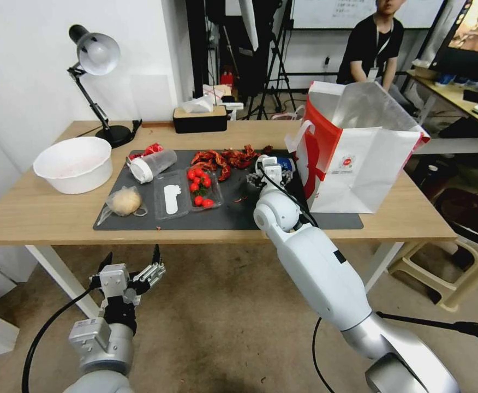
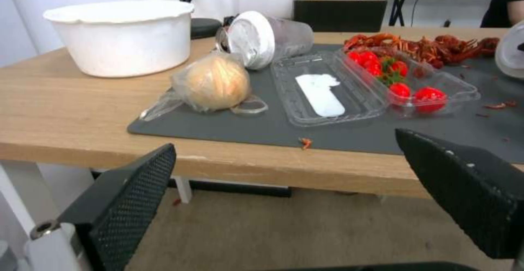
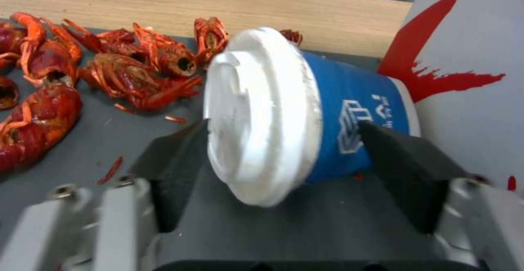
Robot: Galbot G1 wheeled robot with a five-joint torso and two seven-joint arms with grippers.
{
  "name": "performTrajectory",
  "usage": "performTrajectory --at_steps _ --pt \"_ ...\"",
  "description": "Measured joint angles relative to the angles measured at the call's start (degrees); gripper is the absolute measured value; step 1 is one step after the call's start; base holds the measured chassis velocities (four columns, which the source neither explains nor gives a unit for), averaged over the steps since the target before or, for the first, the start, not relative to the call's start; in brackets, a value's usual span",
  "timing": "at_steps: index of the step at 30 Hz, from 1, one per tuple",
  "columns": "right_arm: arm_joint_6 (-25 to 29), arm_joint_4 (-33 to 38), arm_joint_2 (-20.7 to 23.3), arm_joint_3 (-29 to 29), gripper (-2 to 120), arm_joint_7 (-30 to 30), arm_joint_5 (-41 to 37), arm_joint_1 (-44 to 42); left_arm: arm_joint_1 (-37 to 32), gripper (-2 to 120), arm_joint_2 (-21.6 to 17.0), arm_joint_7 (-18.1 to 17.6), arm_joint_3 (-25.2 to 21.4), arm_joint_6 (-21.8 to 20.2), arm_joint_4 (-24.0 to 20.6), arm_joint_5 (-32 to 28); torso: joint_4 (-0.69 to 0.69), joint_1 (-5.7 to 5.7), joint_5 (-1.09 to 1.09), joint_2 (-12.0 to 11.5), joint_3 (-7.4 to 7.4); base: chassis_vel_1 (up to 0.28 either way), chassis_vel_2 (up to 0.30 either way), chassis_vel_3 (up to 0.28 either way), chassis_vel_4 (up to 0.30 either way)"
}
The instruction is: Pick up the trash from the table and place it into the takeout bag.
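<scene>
Head view: the right gripper point(image 1: 272, 170) reaches over the worktop point(image 1: 42, 213) to the mat, where the blue cup point(image 1: 284, 163) lies at nine o'clock of the bag point(image 1: 353, 164). The left gripper point(image 1: 131, 266) hangs below the worktop edge.

Left wrist view: its jaws are spread, empty; the bagged lump point(image 2: 210, 83) and clear cup point(image 2: 267, 37) lie ahead.

Right wrist view: jaws flank the tipped blue cup at the lid end, seemingly touching, likely to lift it.

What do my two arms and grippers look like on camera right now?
Both arms have glossy white shells with silver-grey joints and black cables alongside. The left gripper has a metal-grey body with black fingers with mesh-textured pads. The right gripper has light-grey knuckles and black fingers.
</scene>
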State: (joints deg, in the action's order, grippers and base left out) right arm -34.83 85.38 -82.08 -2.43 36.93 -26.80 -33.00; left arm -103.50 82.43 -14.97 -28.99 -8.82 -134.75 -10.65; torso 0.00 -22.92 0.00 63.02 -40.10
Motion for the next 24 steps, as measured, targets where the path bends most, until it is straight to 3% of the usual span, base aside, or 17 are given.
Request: performTrajectory --at_steps 13,17,24 --pt "0.4 0.3 0.3 -0.1 22 -0.3 0.3 0.0 -0.1 100 -0.2 0.0 0.3 0.3 0.0 0.0 0.0 0.0 0.0 0.0 0.0 0.0 0.0 0.0 0.0" --pt "0.6 0.5 0.3 -0.3 14 -0.3 0.5 -0.2 0.0 100 -0.3 -0.1 0.3 0.6 0.0 0.0 0.0 0.0 0.0 0.0 0.0 0.0 0.0 0.0 0.0" --pt "1.3 1.4 0.8 -0.3 14 -0.7 0.7 -0.7 0.0 100 -0.3 -0.3 0.4 0.9 -0.1 0.1 0.0 0.0 0.0 0.0 0.0 0.0 0.0 0.0 0.0"
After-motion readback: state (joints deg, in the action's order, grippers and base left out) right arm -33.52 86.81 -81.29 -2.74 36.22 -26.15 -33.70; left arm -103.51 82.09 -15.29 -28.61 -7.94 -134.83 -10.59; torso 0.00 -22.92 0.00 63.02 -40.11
